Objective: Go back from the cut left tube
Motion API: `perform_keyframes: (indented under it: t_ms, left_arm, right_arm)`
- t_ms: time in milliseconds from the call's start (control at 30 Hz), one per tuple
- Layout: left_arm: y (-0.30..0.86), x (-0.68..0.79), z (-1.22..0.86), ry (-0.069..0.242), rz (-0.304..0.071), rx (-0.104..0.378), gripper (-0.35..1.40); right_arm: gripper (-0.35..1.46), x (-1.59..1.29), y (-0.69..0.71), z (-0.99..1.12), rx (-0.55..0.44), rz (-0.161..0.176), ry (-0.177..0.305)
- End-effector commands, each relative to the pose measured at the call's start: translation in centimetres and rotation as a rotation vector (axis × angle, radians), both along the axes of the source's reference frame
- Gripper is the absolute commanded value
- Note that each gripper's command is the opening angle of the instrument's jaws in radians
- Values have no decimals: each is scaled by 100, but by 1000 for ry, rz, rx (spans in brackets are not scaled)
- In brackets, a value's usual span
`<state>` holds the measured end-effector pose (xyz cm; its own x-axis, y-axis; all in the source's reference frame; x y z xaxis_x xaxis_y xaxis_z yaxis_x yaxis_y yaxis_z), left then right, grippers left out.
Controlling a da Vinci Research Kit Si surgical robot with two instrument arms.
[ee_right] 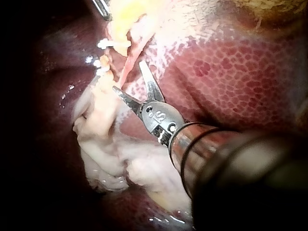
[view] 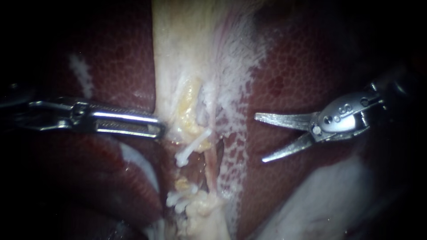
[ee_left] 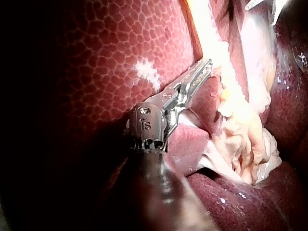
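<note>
A pale strip of gallbladder tissue [view: 187,58] runs down between lobes of dark red liver [view: 302,71]. My left instrument [view: 158,129] has its jaws shut on that strip's edge, as the left wrist view [ee_left: 204,70] also shows. Below it, a white clip [view: 192,149] sits on the upper stump of the left tube. More white clips [view: 179,200] sit on the lower stump, with a gap between the stumps. A thin pink tube [view: 212,166] runs unbroken beside them. My right instrument [view: 259,138] has open blades holding nothing, over the liver to the right of the tubes [ee_right: 127,75].
Whitish, net-like film [view: 235,146] covers the liver beside the tubes. Pale fatty tissue [view: 320,204] lies at the lower right, and under the right instrument's shaft [ee_right: 139,173]. A dark liver lobe [view: 89,178] bulges below the left instrument.
</note>
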<state>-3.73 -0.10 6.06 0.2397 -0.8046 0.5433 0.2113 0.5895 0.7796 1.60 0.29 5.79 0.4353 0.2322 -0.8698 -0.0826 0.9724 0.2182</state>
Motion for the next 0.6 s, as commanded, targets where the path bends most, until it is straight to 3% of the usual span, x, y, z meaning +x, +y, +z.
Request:
perform_keyframes:
  t_ms: [33,600]
  left_arm:
    - [0,0,0,0,0,0,-35]
    - [-1,-2,-2,3,2,0,-35]
  right_arm:
    - [143,0,0,0,-1,0,0]
    - [143,-1,0,0,-1,0,0]
